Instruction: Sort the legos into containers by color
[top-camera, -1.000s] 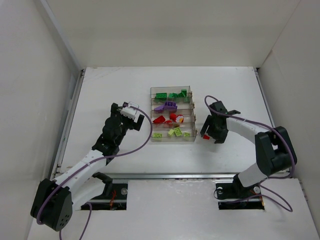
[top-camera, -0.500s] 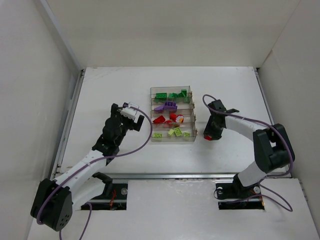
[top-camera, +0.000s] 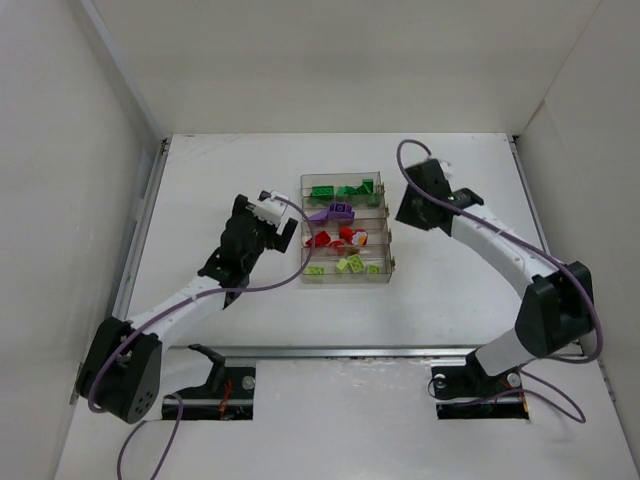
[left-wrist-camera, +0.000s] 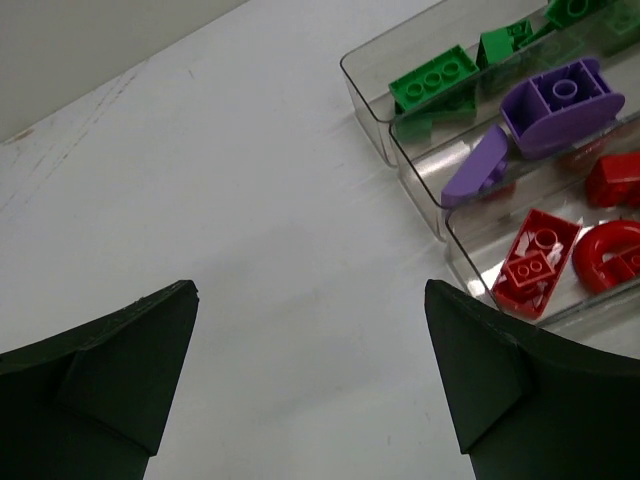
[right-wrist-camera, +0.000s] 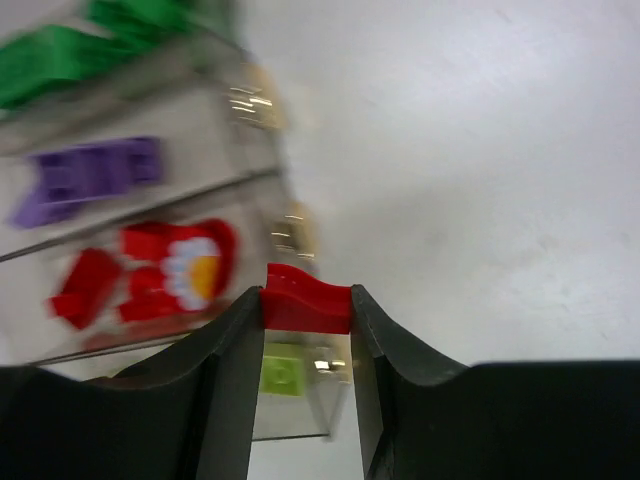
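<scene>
Tiny plastic lego bricks (top-camera: 340, 238) lie sorted in a clear, smoky plastic rectangular tray (top-camera: 303, 250) with four long narrow rows. The tray sits on the white counter (top-camera: 220, 170). Counting from the tray's far side, the rows hold dark green bricks (top-camera: 338, 190), then purple bricks (top-camera: 332, 212), then red bricks (top-camera: 322, 239). Lime yellow-green bricks (top-camera: 350, 265) fill the near row. One piece in the red row carries a white and yellow patch.

The right pincer (top-camera: 412, 208) hangs just beside the tray's right side, level with the purple and red rows. Its wrist view, which is blurred, shows its fingers pinched on one small red brick (right-wrist-camera: 306, 300), seen against the tray's right end.

The left pincer (top-camera: 278, 228) hovers off the tray's left side, near it but apart from it. Its fingers are spread wide with nothing between them, and bare counter lies beneath. Its wrist view takes in the left ends of the green, purple and red rows.
</scene>
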